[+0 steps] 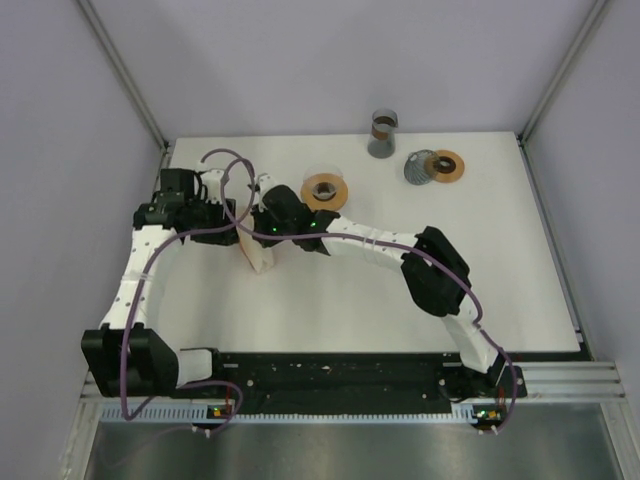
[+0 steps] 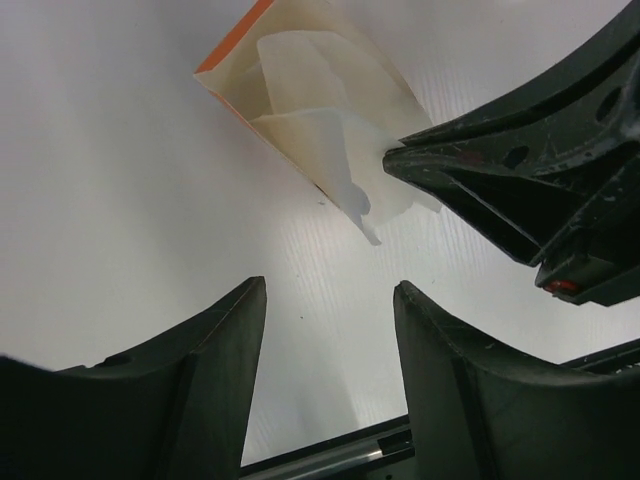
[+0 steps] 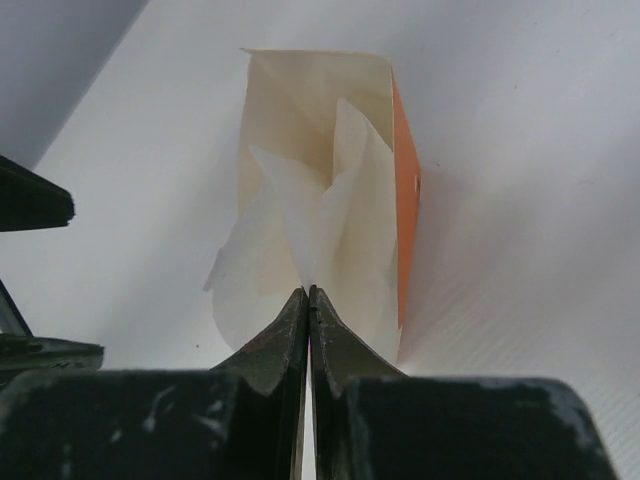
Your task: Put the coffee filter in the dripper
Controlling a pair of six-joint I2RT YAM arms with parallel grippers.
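Pinching filter in box with clenched right gripper. Hovering left gripper nearby, fingers released.

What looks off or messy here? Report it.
The coffee filters look untidy. Several sheets splay, creased and uneven, out of the open end of the orange-sided packet. The right tool is shut on their near edge, so more than one sheet may come out together.

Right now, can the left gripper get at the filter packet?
Probably yes: the left gripper is open, with only bare table between it and the filter packet. The right gripper, shut on a filter at the packet's mouth, crowds one side.
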